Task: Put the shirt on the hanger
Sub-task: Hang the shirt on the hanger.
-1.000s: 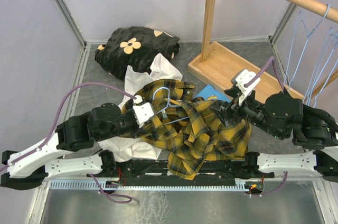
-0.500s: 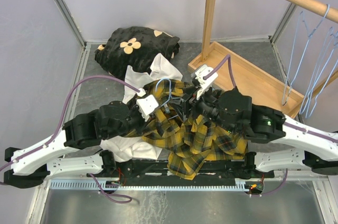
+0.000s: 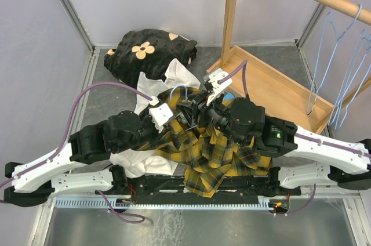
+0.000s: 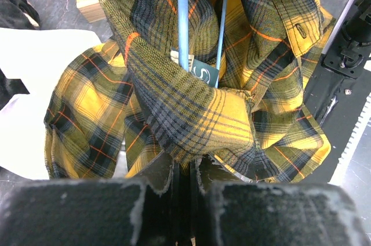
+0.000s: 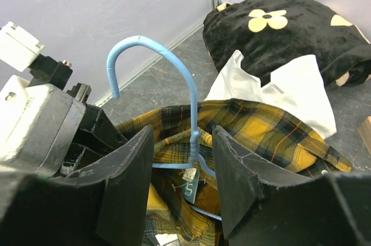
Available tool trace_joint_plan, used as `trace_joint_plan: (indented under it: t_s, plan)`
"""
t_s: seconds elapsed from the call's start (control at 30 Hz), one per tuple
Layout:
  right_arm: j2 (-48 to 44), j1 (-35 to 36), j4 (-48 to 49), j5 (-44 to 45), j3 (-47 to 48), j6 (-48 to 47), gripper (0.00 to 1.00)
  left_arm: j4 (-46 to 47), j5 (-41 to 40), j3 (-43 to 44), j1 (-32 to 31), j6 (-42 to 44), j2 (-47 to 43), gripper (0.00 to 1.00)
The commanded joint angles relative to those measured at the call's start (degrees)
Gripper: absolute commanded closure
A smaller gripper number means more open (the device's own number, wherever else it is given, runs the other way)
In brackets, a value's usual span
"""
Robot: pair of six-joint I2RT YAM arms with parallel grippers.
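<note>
The yellow-and-black plaid shirt point(image 3: 226, 159) lies bunched between my two arms, draped around a pale-blue wire hanger point(image 3: 175, 90) whose hook sticks up from the collar. In the left wrist view the hanger wires point(image 4: 181, 20) run down into the collar and under a fold of the shirt point(image 4: 191, 112). My left gripper point(image 4: 185, 170) point(image 3: 177, 118) is shut on that fold. My right gripper point(image 5: 183, 137) point(image 3: 194, 107) straddles the hanger neck point(image 5: 194, 115) just above the collar point(image 5: 266, 130). Its fingers point(image 5: 124, 170) stand apart on either side and do not touch the wire.
A white garment point(image 3: 174, 78) lies under the shirt at the left, with a black cloth with cream flowers point(image 3: 151, 51) behind it. The wooden rail stand point(image 3: 232, 14) and its base tray point(image 3: 272, 83) are at the back right. Spare blue hangers point(image 3: 342, 66) hang at the right.
My right arm has swung left from the shirt's right side to the hanger's neck, and its jaws have narrowed around the wire. The left gripper has stayed shut, shifting only slightly.
</note>
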Motion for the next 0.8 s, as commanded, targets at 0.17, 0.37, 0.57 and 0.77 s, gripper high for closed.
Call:
trace_joint_plan:
  t_s: [0.17,0.37,0.57,0.77]
  plan:
    - [3.2,0.4,3.3,1.0,1.5,0.1,0.79,6.8,1.4,1.4,0.1,-2.4,-0.8,0.97]
    - [2.6,0.4,2.0,3.8,2.3,-1.4,1.0,8.2,1.0,2.0,0.1,-3.2,-2.7,0.66]
    - [2.5,0.0,0.4,7.0,5.8,-5.2,1.0,9.0,-2.5,4.3,0.1,-4.4,-6.1,0.32]
    - [4.4,-1.0,0.4,10.7,13.7,-13.4,1.0,10.6,-7.6,5.8,0.1,-6.2,-11.4,0.12]
